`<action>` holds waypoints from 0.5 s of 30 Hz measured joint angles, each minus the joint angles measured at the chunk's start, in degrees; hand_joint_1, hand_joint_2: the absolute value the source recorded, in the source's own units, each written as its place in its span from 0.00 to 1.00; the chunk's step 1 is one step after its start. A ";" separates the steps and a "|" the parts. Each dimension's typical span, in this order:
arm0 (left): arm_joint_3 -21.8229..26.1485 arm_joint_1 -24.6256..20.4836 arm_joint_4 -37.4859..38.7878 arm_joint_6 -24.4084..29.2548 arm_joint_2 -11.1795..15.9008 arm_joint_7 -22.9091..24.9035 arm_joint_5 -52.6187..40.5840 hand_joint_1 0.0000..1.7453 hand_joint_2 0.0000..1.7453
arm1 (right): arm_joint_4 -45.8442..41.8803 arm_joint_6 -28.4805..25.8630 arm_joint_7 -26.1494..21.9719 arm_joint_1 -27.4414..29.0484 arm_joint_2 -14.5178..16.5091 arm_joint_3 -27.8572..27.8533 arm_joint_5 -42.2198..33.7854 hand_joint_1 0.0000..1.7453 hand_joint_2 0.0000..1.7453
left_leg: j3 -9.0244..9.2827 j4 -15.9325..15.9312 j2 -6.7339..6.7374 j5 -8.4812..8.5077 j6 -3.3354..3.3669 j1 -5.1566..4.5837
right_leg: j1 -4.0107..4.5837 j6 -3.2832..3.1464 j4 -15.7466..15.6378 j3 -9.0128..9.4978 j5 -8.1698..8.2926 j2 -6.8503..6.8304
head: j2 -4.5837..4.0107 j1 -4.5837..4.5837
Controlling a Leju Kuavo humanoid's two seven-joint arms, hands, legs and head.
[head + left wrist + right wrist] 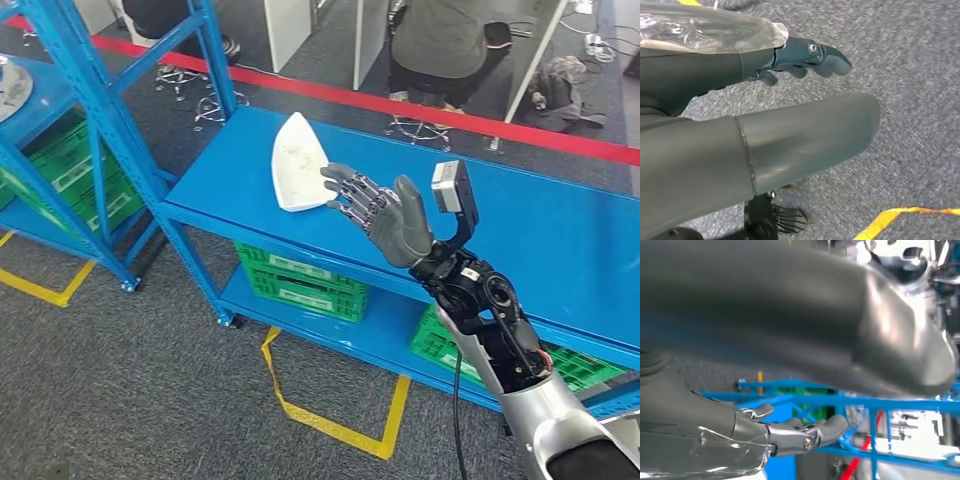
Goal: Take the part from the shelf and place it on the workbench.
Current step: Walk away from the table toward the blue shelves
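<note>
White part [297, 162] lies on the blue desk [528, 230]; right hand [377, 212], at its four o'clock, fingers [343, 178] spread, holds nothing.

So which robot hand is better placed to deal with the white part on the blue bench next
The right robot hand. Its open fingers are extended right beside the white part on the blue workbench. The left robot hand hangs over grey carpet, away from the bench.

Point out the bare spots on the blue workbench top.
The blue workbench top is bare left of the white curved part, and across the wide stretch behind and right of the right hand. It is crowded only where that hand's fingertips reach the part.
</note>
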 joint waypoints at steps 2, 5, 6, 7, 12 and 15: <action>0.01 0.27 0.00 0.02 0.07 -0.08 0.11 0.00 0.00 | 0.03 0.07 0.03 -0.06 0.00 0.09 -0.01 0.00 0.00 | -4.52 8.49 -1.65 -3.17 -0.09 -0.01 | -0.01 -0.24 0.01 -0.13 0.07 1.48 | 0.00 -0.81; 0.01 0.44 0.00 0.02 0.11 -0.15 0.17 0.00 0.00 | 0.10 0.10 0.03 0.07 -0.01 0.14 -0.01 0.00 0.00 | -5.24 7.61 -2.19 -0.17 0.10 0.02 | -0.01 -0.23 0.08 -0.06 0.07 3.86 | 0.00 -1.38; 0.01 0.40 0.00 0.02 0.15 -0.18 0.17 0.00 0.00 | 0.11 0.10 0.03 0.07 -0.01 0.14 -0.01 0.00 0.00 | -3.45 3.23 -2.94 2.35 0.24 0.09 | -0.04 -0.16 0.14 -0.03 0.03 4.60 | 0.00 -1.46; 0.01 0.35 0.00 0.02 0.21 -0.20 0.17 0.00 0.00 | 0.11 0.09 0.01 0.05 -0.01 0.13 -0.01 0.00 0.00 | -1.57 -1.19 -4.10 4.25 0.39 0.18 | 0.04 0.02 0.31 -0.12 -0.04 5.34 | 0.00 -1.59; 0.01 0.06 -0.01 0.00 0.31 -0.22 0.06 0.00 0.00 | 0.11 -0.50 -0.13 0.23 -0.07 -0.03 0.62 0.00 0.00 | 0.89 -6.98 -4.32 5.96 1.50 0.17 | -0.11 1.63 0.67 -1.05 -0.03 7.53 | 0.00 -1.50; 0.01 -0.30 -0.02 -0.05 0.23 -0.19 -0.06 0.00 0.00 | 0.10 -0.90 -0.37 0.31 -0.18 -0.22 1.68 0.00 0.00 | 1.15 -7.43 -2.42 6.07 2.56 0.12 | -0.04 2.35 7.00 -3.91 -3.84 2.37 | 0.00 -0.63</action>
